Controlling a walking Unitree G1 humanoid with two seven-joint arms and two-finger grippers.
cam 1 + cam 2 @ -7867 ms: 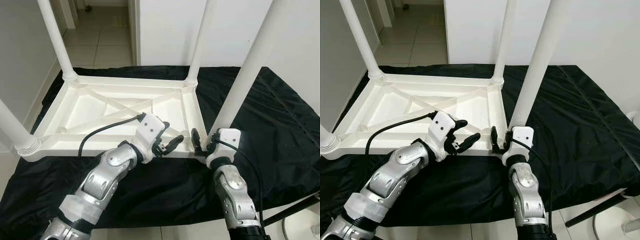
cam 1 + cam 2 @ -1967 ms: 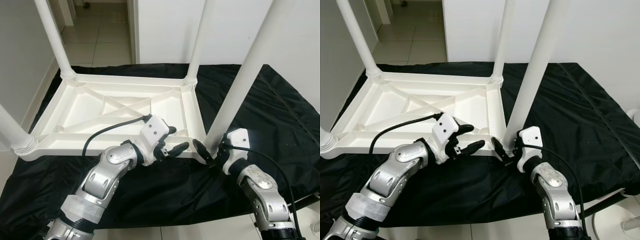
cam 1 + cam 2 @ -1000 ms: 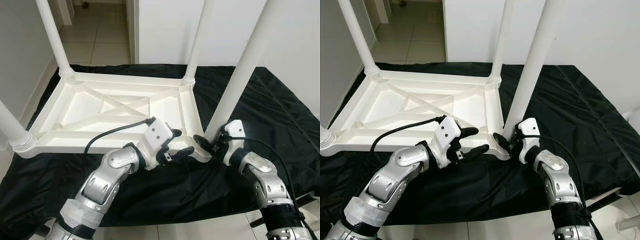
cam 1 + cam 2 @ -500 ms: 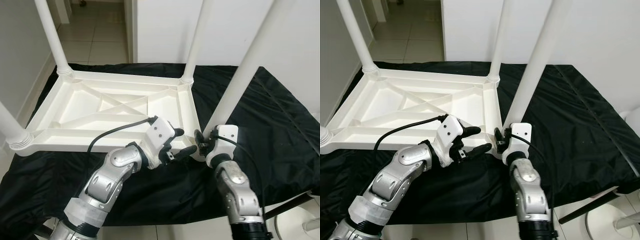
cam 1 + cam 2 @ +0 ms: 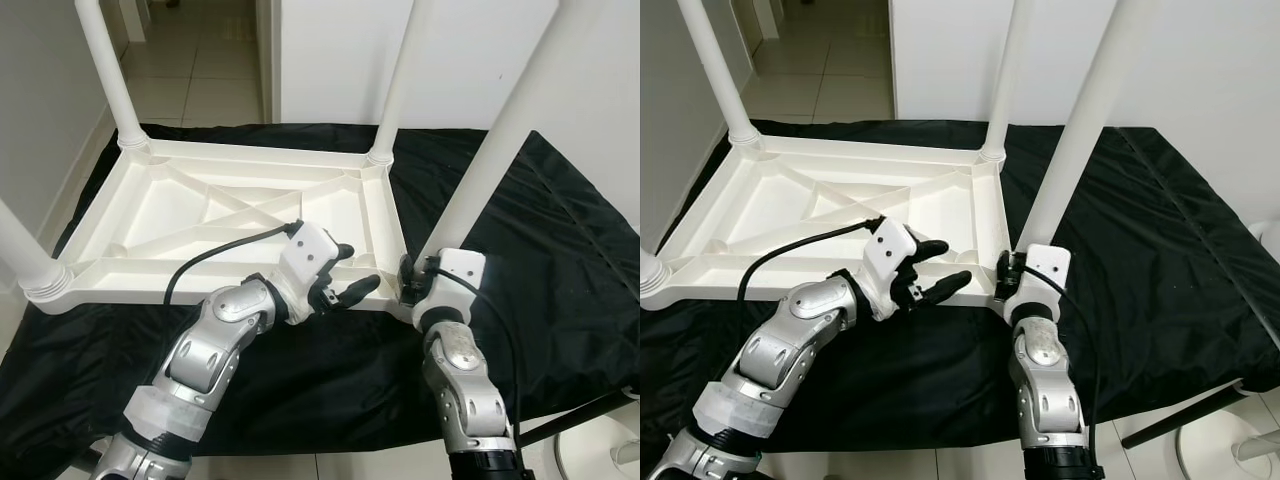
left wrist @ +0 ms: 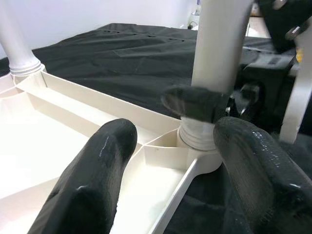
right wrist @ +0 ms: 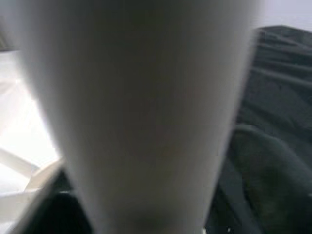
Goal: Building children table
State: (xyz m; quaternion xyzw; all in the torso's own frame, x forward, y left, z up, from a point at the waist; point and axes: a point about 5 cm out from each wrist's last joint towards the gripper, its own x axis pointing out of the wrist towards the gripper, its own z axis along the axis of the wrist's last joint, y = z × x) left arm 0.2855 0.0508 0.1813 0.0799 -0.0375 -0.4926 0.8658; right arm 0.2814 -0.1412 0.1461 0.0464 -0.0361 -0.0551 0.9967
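A black cloth (image 5: 560,250) covers the work table, and on it the white children table (image 5: 220,215) lies upside down, its underside with the crossing ribs facing up and its legs standing upward from the corners. The near right leg (image 5: 480,170) rises from the corner socket (image 6: 197,139) at the near right corner of the table frame, and this is the leg in work. The right gripper (image 5: 408,283) is at the very base of this leg, pressed close against it; in the right wrist view the white tube stands directly before the camera, but whether the fingers close on it I cannot tell. The left gripper (image 5: 345,275) hovers just over the near edge of the frame, beside the same corner, with its two black fingers (image 6: 100,165) spread apart and holding nothing. The step seems to be seating or tightening this leg in its socket. To do it well, I think the leg must stay upright and straight over the socket, the left gripper should press the frame down so that the table does not slide on the cloth, and the force should go along the leg, not sideways.
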